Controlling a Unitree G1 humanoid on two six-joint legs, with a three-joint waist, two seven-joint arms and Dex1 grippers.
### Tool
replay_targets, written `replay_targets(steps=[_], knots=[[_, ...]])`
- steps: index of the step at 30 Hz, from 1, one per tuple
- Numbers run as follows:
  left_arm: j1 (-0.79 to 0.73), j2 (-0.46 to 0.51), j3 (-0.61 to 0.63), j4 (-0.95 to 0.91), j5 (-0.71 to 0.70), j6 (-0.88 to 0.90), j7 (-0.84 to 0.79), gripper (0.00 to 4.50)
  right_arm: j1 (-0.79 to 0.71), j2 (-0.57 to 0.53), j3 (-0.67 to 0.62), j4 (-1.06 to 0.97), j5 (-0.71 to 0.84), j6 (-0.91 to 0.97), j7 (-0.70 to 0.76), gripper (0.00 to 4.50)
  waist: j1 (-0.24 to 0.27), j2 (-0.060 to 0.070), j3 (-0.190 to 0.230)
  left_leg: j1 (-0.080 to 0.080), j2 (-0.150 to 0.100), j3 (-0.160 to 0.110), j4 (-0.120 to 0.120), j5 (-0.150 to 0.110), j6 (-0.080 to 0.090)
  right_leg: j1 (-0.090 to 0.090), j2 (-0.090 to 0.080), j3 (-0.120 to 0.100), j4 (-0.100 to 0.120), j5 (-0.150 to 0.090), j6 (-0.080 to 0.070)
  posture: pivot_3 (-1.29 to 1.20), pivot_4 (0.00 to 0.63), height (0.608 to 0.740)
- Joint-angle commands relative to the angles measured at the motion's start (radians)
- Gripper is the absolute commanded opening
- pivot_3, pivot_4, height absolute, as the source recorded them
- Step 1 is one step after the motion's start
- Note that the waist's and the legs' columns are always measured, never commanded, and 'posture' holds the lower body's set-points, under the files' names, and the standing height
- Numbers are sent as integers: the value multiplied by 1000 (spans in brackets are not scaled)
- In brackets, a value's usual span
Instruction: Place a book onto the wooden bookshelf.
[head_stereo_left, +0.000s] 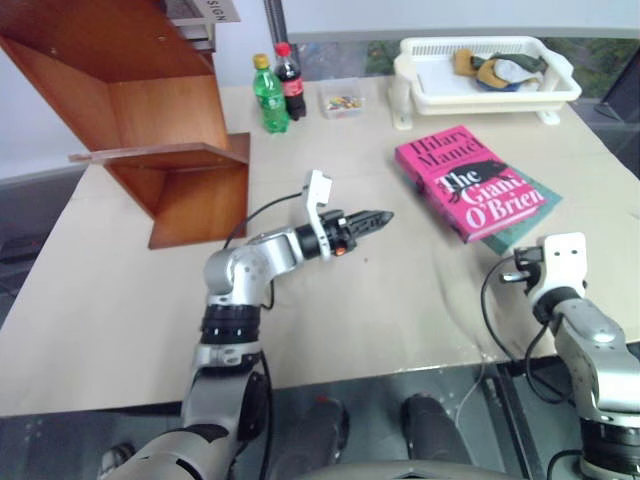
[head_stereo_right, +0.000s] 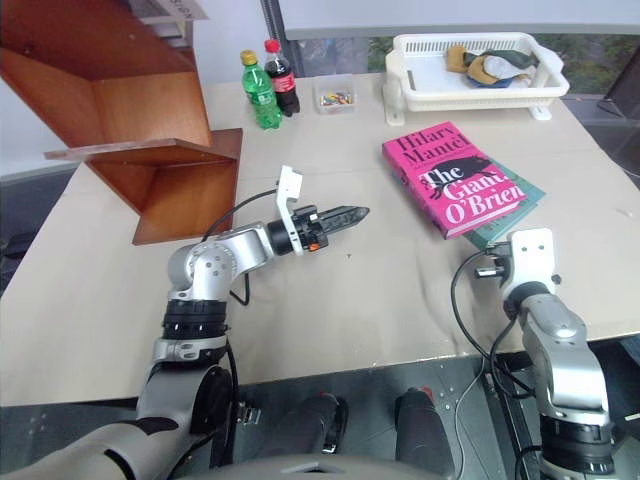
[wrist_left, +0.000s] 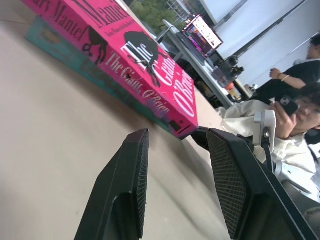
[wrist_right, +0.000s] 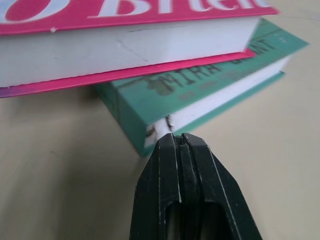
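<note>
The pink book, lettered "The Giant, O'Brien", lies flat on the table's right side on top of a thinner teal book. The wooden bookshelf stands at the far left, with slanted sides and a flat board. My left gripper hovers level over the table's middle, pointing right toward the book. In the left wrist view it is open with nothing between its fingers. My right gripper is shut on nothing, its tips right at the near corner of the teal book, below the pink one.
A white basket tray with cloth items sits at the back right. A green bottle, a cola bottle and a small clear box stand at the back. A seated person is beyond the table's right edge.
</note>
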Motion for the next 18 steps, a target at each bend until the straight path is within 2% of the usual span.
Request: replay_targets(steps=[1, 11, 16, 18], knots=[[8, 20, 13, -39, -12, -29, 2, 1960, -8, 15, 31, -29, 36, -65, 63, 28, 2, 0, 0, 0, 0, 0, 0, 0, 0, 0, 0, 0, 0, 0, 0, 0, 150, 740], [-21, 27, 16, 39, -4, -63, 5, 1960, 27, 25, 99, -95, 83, -108, 162, 28, 4, 0, 0, 0, 0, -1, 0, 0, 0, 0, 0, -1, 0, 0, 0, 0, 150, 740], [-106, -42, 47, 187, -42, -34, 33, 1960, 83, 18, 98, -175, 98, -96, 167, 28, 9, 0, 0, -1, 0, -2, 0, 0, 0, 0, 0, -2, -1, 0, 0, 0, 150, 740], [-154, -72, 40, 279, -39, -21, 23, 2471, 114, -4, 86, -222, 101, -88, 173, 0, 14, 0, 0, -1, -1, -2, 1, 0, 0, 0, -1, -2, -1, 0, 0, 0, 150, 740]])
